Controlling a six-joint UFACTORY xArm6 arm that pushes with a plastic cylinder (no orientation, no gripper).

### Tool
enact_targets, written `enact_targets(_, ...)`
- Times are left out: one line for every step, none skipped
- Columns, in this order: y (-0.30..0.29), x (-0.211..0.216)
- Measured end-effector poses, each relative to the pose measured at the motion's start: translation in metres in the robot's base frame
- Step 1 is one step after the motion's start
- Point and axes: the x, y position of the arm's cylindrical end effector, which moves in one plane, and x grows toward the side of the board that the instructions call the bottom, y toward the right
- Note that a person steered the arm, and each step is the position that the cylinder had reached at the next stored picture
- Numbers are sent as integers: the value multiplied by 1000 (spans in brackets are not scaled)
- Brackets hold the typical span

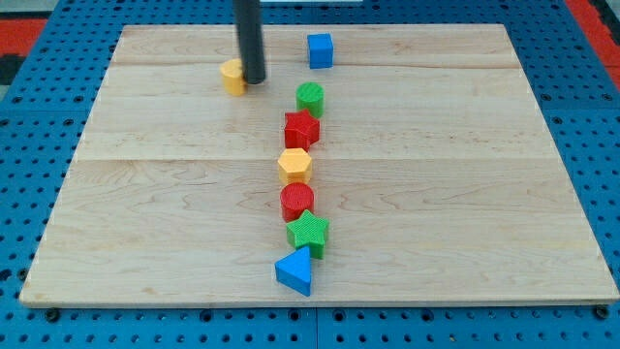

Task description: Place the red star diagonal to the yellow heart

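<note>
The red star (301,128) lies near the board's middle, in a column of blocks. The yellow heart (232,76) lies at the upper left of the board, up and to the left of the star. My tip (255,80) rests right against the heart's right side, partly hiding it. The rod rises straight up out of the view's top. The star is well apart from my tip, below and to its right.
A blue cube (320,50) sits near the top edge. A green cylinder (310,98) touches the star from above. Below the star run a yellow hexagon (294,165), a red cylinder (297,202), a green star (308,233) and a blue triangle (295,271). The wooden board (145,223) lies on blue pegboard.
</note>
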Motion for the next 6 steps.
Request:
enact_targets(-42, 0)
enact_targets(-38, -1)
enact_targets(31, -8)
enact_targets(97, -9)
enact_targets(134, 4)
enact_targets(135, 80)
